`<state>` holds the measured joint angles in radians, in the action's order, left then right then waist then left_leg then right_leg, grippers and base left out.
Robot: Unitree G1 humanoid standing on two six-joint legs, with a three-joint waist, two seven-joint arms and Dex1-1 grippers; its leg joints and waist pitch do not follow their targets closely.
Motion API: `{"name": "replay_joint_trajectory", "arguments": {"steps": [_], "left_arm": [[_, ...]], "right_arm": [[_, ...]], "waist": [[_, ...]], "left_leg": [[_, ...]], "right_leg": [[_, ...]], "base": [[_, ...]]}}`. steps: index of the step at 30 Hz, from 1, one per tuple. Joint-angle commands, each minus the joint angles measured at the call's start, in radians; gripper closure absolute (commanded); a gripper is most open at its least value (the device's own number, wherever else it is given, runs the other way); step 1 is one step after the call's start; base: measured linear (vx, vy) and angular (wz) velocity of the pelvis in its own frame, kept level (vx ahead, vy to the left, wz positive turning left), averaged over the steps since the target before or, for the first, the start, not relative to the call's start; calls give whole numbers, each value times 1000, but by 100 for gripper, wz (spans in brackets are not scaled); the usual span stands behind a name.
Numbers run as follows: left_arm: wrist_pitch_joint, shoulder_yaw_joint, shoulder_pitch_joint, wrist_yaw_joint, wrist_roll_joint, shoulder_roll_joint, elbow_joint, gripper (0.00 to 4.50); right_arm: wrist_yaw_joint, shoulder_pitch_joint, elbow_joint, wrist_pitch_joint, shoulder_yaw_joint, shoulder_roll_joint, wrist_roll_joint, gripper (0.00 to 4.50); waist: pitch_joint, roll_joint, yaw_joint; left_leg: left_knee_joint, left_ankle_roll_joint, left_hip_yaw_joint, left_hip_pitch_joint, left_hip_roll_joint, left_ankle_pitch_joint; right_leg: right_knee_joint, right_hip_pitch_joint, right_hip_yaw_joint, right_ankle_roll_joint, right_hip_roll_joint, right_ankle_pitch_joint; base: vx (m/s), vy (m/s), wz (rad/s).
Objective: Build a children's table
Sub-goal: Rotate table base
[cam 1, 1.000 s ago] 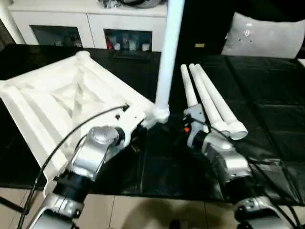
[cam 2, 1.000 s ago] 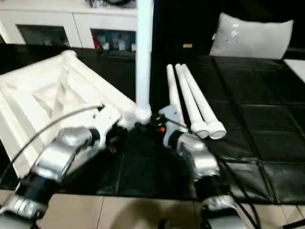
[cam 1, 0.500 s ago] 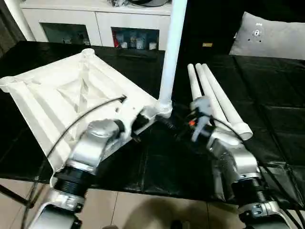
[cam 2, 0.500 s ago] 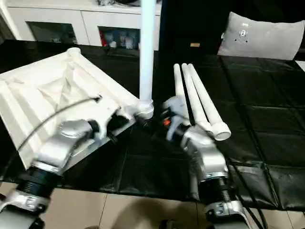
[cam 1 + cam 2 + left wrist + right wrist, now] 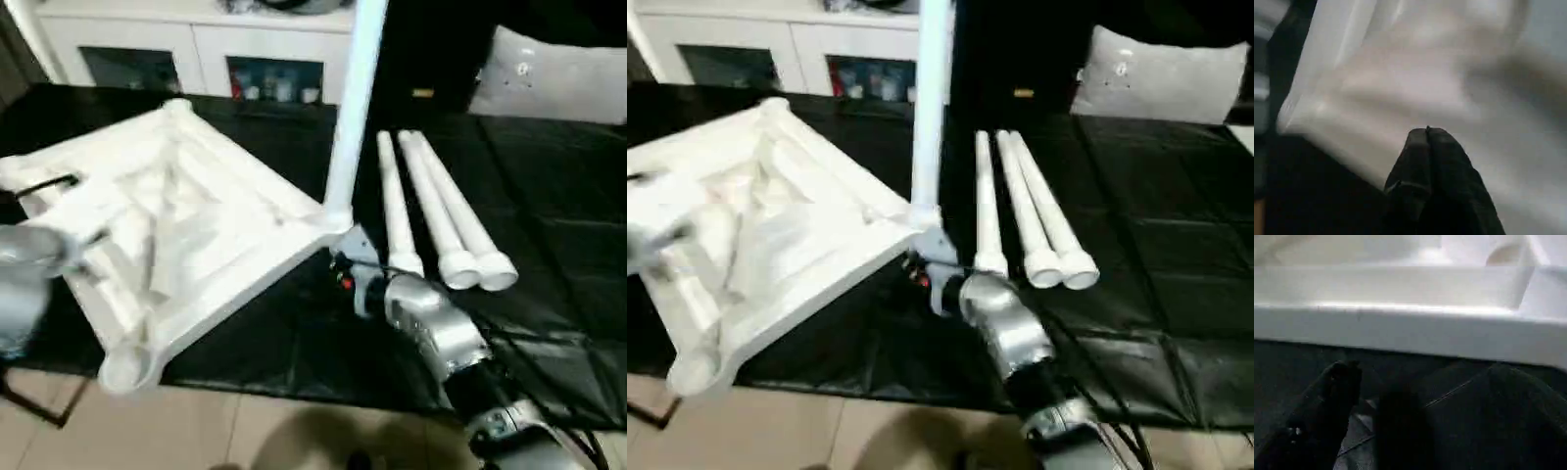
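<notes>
The children's table top point(image 5: 196, 211) lies upside down on the black surface, ribbed side up. One white leg point(image 5: 353, 98) stands upright in its right corner socket. Three more legs point(image 5: 441, 215) lie side by side to the right. My right gripper point(image 5: 1420, 374) is open, low on the black surface just in front of the top's edge point(image 5: 1400, 328), close below the corner with the upright leg. My right forearm point(image 5: 431, 328) reaches in from the lower right. My left gripper point(image 5: 1427, 134) is shut with nothing in it, over the white underside. My left forearm point(image 5: 24, 259) is at the far left.
A white cabinet with glass doors point(image 5: 196, 44) stands behind the black surface point(image 5: 549, 235). A grey cushion point(image 5: 549, 73) lies at the back right. The surface's front edge runs just beyond the top's near corner socket point(image 5: 127, 367), with beige floor point(image 5: 294, 431) below.
My left arm has swung from the top's front right edge out to the far left. My right gripper has moved left, toward the corner under the upright leg.
</notes>
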<state>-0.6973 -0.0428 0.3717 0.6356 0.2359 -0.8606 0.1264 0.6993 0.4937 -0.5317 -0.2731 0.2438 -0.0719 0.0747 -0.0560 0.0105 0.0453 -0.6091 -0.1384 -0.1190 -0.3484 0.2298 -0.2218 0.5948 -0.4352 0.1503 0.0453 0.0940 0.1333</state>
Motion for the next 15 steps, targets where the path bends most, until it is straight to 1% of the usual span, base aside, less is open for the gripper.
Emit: {"name": "replay_joint_trajectory", "arguments": {"steps": [1,3,5,6,7,9,10,11,12,13,14,15], "left_arm": [[-9,-11,-5,21,1,0,-9,443],[-16,-18,-18,29,3,-6,-8,443],[-6,-34,-35,39,-4,-9,-15,443],[-10,-39,-38,43,-10,-6,-18,443],[-13,-52,-43,58,-14,-5,-21,443],[-25,-87,-65,105,-18,-14,-35,443],[-28,-95,-73,119,-20,-17,-40,443],[-31,-101,-79,129,-20,-21,-44,443],[-32,-111,-88,142,-18,-30,-50,443],[-34,-129,-107,173,-17,-49,-65,443],[-34,-129,-107,173,-17,-49,-65,443],[-35,-153,-145,251,-47,-80,-115,443]], "right_arm": [[-5,29,-12,0,12,10,-9,0],[-9,44,-40,5,20,18,-25,0],[-23,72,-95,19,26,35,-38,0],[-27,80,-110,26,26,40,-40,0],[-33,89,-129,34,27,47,-43,0],[-47,109,-172,49,29,64,-53,0],[-51,115,-185,54,30,69,-58,0],[-55,120,-196,58,32,73,-63,0],[-57,125,-207,62,34,77,-66,0],[-64,133,-227,72,36,85,-71,0],[-64,133,-227,72,36,85,-71,0],[-87,157,-281,96,26,107,-72,0]], "waist": [[70,28,-4],[69,29,0],[67,27,-1],[67,28,-1],[67,27,-1],[68,28,-2],[67,29,-3],[67,34,-3],[67,31,-5],[69,32,-6],[67,32,-8],[69,32,-9]], "left_leg": [[76,40,-28,-2,-9,-146],[79,31,-26,-4,-9,-174],[81,25,-24,-5,-9,-201],[81,21,-24,-5,-10,-212],[80,21,-25,-4,-11,-217],[81,19,-23,-5,-11,-225],[82,18,-22,-6,-9,-227],[82,17,-22,-6,-9,-229],[82,16,-23,-6,-9,-233],[82,14,-20,-6,-7,-235],[83,17,-21,-9,-8,-238],[83,12,-19,-6,-6,-236]], "right_leg": [[-57,76,-59,186,41,256],[-58,79,-59,179,42,275],[-62,80,-58,170,43,303],[-64,80,-58,167,44,319],[-66,79,-59,165,45,325],[-67,80,-58,158,45,344],[-66,80,-58,161,46,345],[-66,79,-58,162,46,345],[-67,79,-58,162,44,339],[-63,80,-58,167,46,332],[-64,81,-58,168,44,332],[-61,81,-59,173,47,329]], "base": [[0,0,0],[0,0,0],[0,0,0],[0,0,0],[0,0,0],[0,0,0],[0,0,0],[0,0,0],[0,0,0],[0,0,0],[0,0,0],[0,0,0]]}}
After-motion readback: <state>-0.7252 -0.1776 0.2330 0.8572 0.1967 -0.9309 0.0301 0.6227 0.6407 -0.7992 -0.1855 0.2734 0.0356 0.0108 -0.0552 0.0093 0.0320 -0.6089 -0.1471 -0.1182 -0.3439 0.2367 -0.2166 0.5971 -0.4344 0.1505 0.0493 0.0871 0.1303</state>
